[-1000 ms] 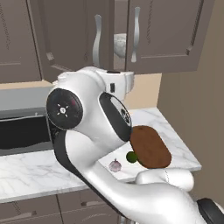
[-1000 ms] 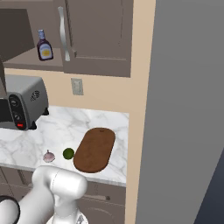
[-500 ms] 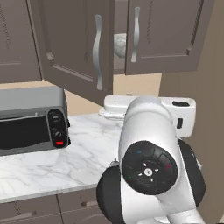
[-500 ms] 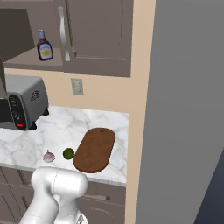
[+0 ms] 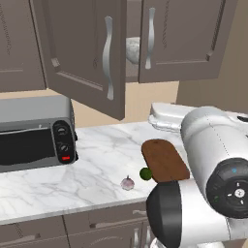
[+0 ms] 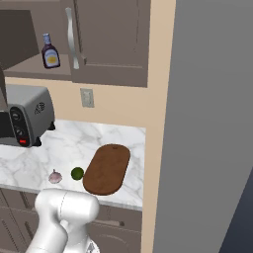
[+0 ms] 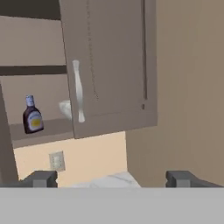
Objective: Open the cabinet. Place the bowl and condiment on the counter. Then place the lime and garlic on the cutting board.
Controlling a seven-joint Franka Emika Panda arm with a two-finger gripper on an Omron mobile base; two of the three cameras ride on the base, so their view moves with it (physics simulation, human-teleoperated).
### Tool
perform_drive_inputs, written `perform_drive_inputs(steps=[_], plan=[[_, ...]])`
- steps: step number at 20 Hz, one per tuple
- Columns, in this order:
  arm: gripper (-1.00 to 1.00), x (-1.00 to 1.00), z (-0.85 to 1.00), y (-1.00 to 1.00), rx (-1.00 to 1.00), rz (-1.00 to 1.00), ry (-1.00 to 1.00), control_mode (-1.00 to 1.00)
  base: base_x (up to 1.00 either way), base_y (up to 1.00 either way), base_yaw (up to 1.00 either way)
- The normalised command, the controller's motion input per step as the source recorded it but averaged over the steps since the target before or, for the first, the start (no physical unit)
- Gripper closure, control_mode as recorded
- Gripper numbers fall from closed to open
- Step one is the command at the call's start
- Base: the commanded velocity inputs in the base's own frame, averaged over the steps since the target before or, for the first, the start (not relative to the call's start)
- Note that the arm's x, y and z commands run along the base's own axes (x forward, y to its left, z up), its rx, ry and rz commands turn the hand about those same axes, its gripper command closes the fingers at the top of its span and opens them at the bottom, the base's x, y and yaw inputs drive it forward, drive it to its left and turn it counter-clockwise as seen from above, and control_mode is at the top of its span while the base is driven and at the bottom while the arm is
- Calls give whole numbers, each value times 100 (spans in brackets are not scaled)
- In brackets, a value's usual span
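Observation:
The cabinet (image 5: 82, 53) has its left door swung out and its right door (image 7: 109, 65) shut. On its shelf stands the condiment (image 7: 32, 116) (image 6: 49, 51); the bowl (image 7: 65, 109) (image 5: 133, 51) sits beside it, half hidden by the shut door. The lime (image 5: 145, 173) (image 6: 77, 173) and garlic (image 5: 127, 183) (image 6: 55, 176) lie on the counter (image 5: 97, 155) (image 6: 64, 143) just left of the cutting board (image 5: 164, 160) (image 6: 107, 169). My gripper (image 7: 111, 179) is open and holds nothing, well back from the cabinet and facing its shut door.
A toaster oven (image 5: 34, 131) (image 6: 22, 116) stands at the counter's left end. A tall grey panel (image 6: 207, 123) closes off the right side past the cutting board. A wall outlet (image 6: 87, 97) sits under the cabinet. My arm's white joints (image 5: 213, 184) bulk at the front edge.
The arm has swung back from the cabinet to the lower right, uncovering the counter and toaster oven. The jaws have spread wider. Bottle, lime, garlic and board have not moved.

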Motion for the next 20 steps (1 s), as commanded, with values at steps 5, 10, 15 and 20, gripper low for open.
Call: perform_drive_inputs(steps=[5, 10, 15, 20], plan=[[-100, 0, 24, -77, 51, 0, 0, -100, 0, 0, 0], [-100, 1, 4, -56, 49, 0, 0, -100, 0, 0, 0], [-100, 40, -3, -9, 34, 6, 16, -100, 0, 0, 0], [-100, 73, -15, 15, 24, 16, 22, -100, 0, 0, 0]])
